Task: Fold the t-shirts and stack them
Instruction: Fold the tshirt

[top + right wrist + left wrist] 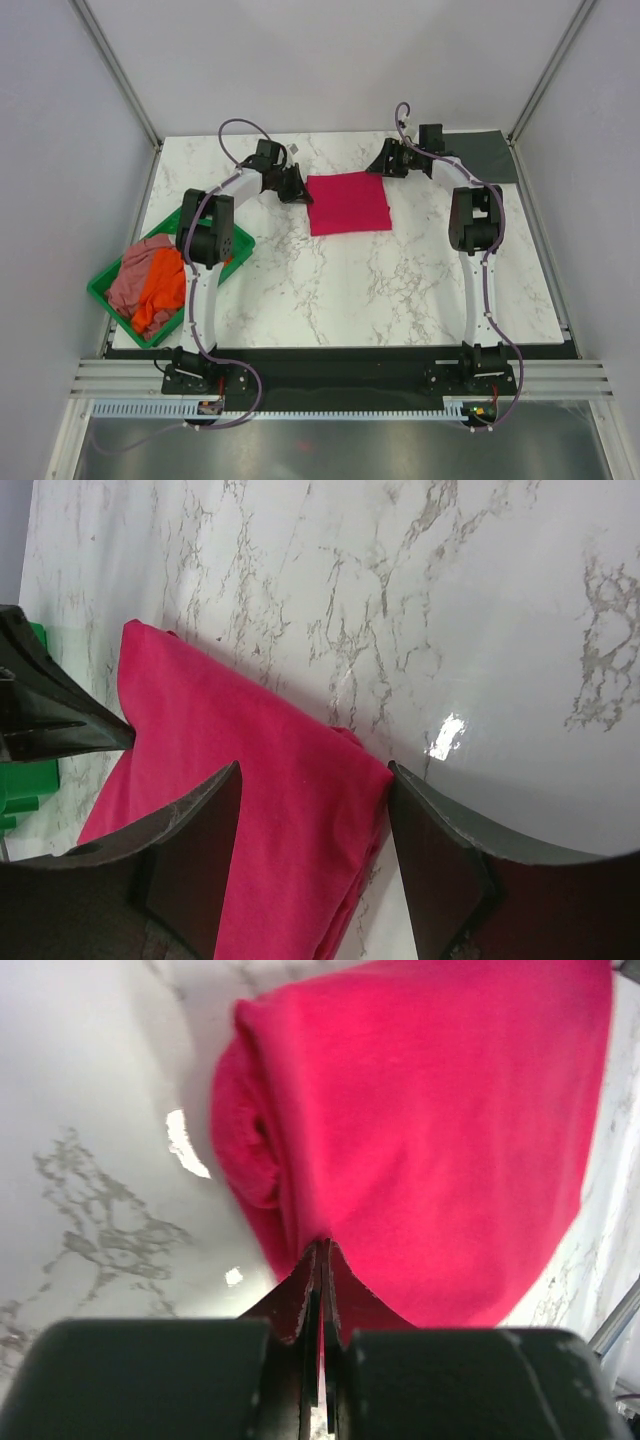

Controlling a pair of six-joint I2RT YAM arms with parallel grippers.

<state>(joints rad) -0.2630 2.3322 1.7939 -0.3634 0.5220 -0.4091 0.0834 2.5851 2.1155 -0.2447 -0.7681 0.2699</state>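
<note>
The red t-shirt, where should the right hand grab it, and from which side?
Probably grip the red t-shirt at its far right corner, coming from the right. It lies flat and folded, that corner sits under the open right hand, and the left hand pinches the opposite edge.

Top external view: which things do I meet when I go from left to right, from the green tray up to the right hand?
Green tray with pink t-shirt and orange t-shirt → left hand → crimson t-shirt → right hand.

Around me, plain pale walls (330, 60) meet at aluminium posts (115, 70). My white marble-patterned table (400, 290) shines with glare, with a dark mat (495, 158) at its far right corner.
</note>
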